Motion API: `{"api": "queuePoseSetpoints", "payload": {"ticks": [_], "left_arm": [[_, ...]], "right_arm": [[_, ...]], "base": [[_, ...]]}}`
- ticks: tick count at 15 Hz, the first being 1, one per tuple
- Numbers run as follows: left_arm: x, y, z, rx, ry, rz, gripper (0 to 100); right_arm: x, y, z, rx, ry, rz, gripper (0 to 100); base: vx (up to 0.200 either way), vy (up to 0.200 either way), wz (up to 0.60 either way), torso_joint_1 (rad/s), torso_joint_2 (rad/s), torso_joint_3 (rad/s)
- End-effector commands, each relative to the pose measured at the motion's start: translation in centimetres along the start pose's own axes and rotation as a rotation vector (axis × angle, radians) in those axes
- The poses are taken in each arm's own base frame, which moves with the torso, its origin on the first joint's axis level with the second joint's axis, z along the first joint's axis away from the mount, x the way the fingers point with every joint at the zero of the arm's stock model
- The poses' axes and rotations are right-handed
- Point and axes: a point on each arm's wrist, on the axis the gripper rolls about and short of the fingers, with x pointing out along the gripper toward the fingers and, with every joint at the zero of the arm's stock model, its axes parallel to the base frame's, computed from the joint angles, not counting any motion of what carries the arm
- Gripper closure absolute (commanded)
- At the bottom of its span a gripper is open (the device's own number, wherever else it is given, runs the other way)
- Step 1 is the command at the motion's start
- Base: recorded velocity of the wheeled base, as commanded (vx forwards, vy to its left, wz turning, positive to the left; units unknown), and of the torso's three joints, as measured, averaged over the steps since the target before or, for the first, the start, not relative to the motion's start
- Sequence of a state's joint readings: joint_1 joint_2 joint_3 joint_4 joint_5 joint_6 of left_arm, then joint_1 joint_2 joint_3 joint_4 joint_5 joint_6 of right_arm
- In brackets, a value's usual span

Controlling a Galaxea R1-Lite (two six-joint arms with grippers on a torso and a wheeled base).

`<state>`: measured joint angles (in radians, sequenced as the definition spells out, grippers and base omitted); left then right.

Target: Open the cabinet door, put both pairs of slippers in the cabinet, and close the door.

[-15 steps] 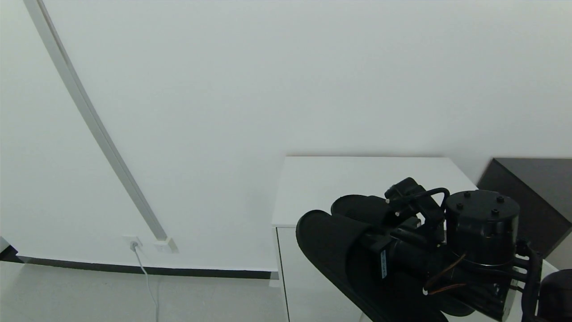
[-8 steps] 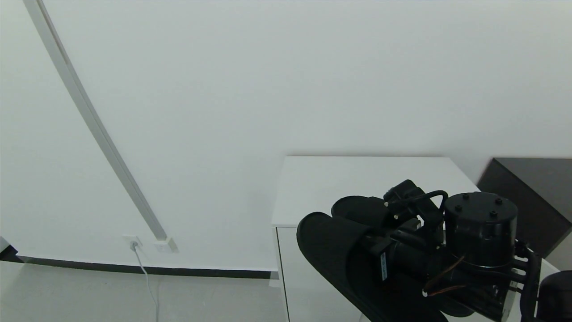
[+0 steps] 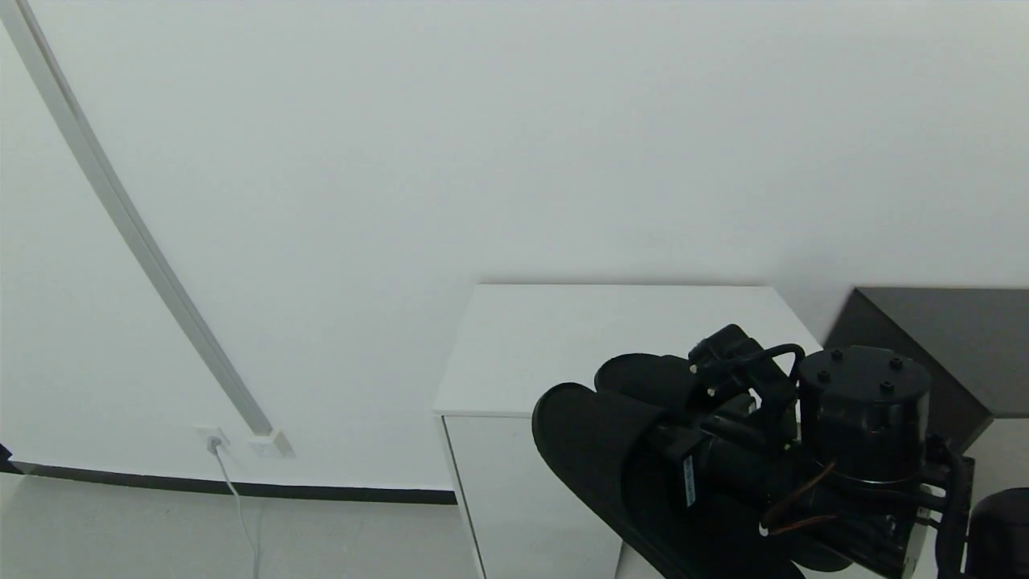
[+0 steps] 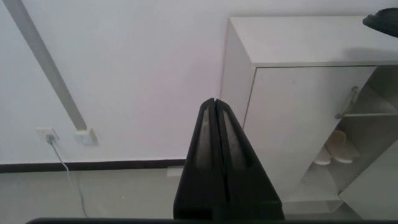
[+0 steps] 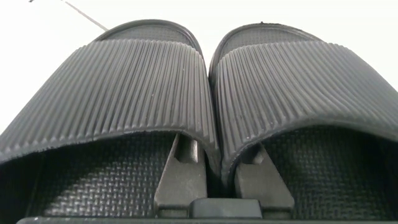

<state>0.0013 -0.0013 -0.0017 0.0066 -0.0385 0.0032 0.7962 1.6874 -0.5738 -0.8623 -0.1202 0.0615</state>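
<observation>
One black pair clamped in your right fingers.
Toes point at the cabinet ahead; left fingers together.

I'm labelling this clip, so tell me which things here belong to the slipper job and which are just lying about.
Part of the job:
black slippers, held by the right gripper
white cabinet
pale slippers, already inside it

Just there:
wall socket with its cable
wall trunking
dark unit beside the cabinet
</observation>
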Motion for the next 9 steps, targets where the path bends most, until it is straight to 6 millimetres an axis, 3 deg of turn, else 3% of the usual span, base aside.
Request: {"api": "queuePoseSetpoints", "payload": {"ticks": [1,9], "left_arm": [[0.01,0.00,0.00,0.000,0.001,0.002,100],[0.01,0.00,0.00,0.000,0.001,0.002,100]], "right_arm": [[0.03,0.04,-0.04,-0.001,0.002,0.002,100],[0.02,0.09,-0.03,-0.007,0.000,0.003,100]], "base": [[0.000,-0.200,0.00,0.002,0.00,-0.002],[0.000,-0.200,0.00,0.004,0.00,0.004]]}}
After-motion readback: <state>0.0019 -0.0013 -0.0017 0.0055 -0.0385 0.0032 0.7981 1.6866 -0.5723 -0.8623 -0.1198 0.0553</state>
